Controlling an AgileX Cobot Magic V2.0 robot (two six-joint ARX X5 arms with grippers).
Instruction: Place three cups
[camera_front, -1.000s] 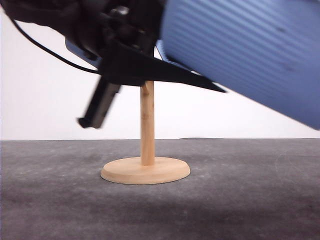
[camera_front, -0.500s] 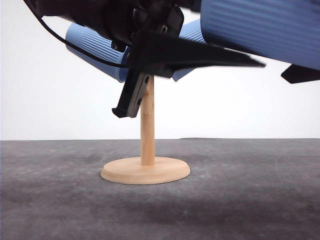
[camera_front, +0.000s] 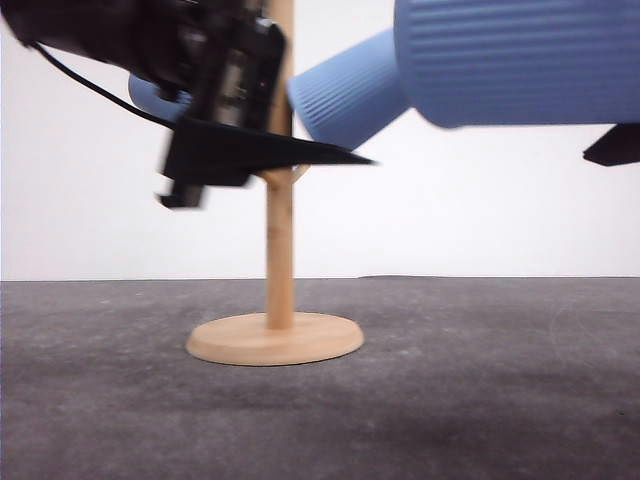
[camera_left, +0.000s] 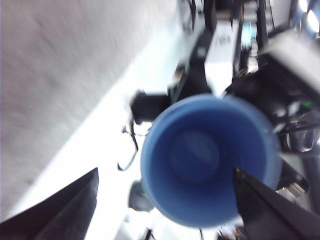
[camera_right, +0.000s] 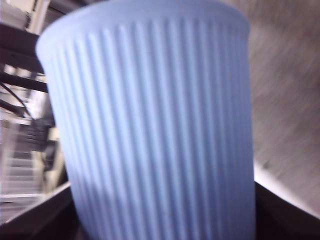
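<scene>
- A wooden cup stand (camera_front: 279, 250) with a round base sits on the dark grey table (camera_front: 480, 400); it lies slightly further left in the front view than half a second ago, and its post now shows above the arm.
- The left gripper (camera_front: 268, 153) hangs high beside the post, fingers spread wide with nothing between them; it has pulled back leftward, its long finger tip now ending near the post instead of far right of it.
- A light-blue ribbed cup (camera_front: 348, 92) is tilted at the post's right side, seemingly hung on a peg, though its contact is hidden.
- In the left wrist view the large near cup's open mouth (camera_left: 207, 160) faces the camera between the parted fingers (camera_left: 65, 207), untouched by them.
- Another blue cup (camera_front: 150, 95) peeks from behind the left arm.
- The large near cup (camera_front: 520, 62) lies level at upper right, less tilted than before.
- The right gripper (camera_right: 165, 220) appears to hold this ribbed cup (camera_right: 155, 130) between its dark fingers, but blur leaves the grip uncertain.
</scene>
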